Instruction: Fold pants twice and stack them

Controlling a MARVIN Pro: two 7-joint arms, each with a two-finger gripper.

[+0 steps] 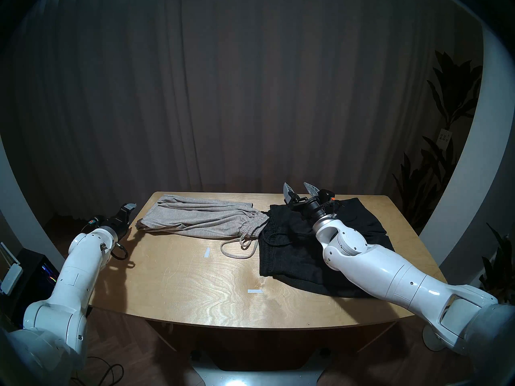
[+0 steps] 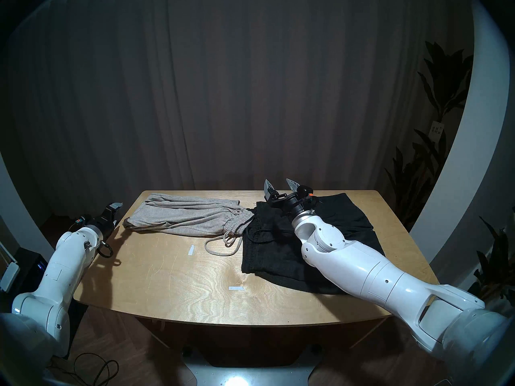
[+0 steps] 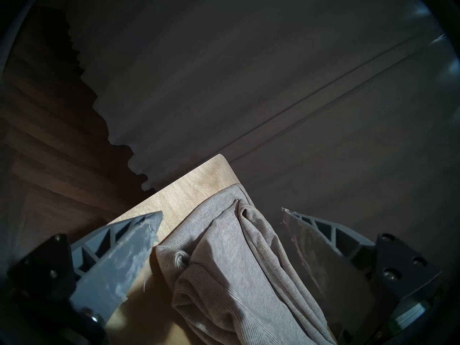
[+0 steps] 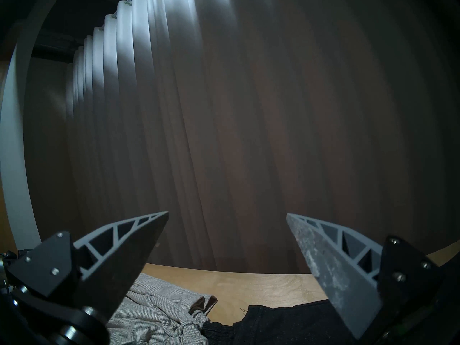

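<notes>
The light grey pants (image 1: pixel 200 219) lie folded lengthwise across the table's far left, waistband toward the middle, pale cord (image 1: pixel 238 249) trailing in front. The black pants (image 1: pixel 292 251) lie flat on the right half, touching the grey waistband. My left gripper (image 1: pixel 128 208) hovers open at the table's left edge beside the grey leg ends (image 3: pixel 236 250), holding nothing. My right gripper (image 1: pixel 299 190) stands open above the black pants' far part, fingers pointing up and away, empty. In the right wrist view the grey waistband (image 4: pixel 174 319) and black fabric (image 4: pixel 273 322) lie below the fingers.
The wooden table (image 1: pixel 195 288) carries two small white tape marks (image 1: pixel 206 252) (image 1: pixel 255 291). Dark curtains hang behind it. Potted plants (image 1: pixel 446 143) stand at the right. A dark box (image 1: pixel 33 274) sits on the floor at the left.
</notes>
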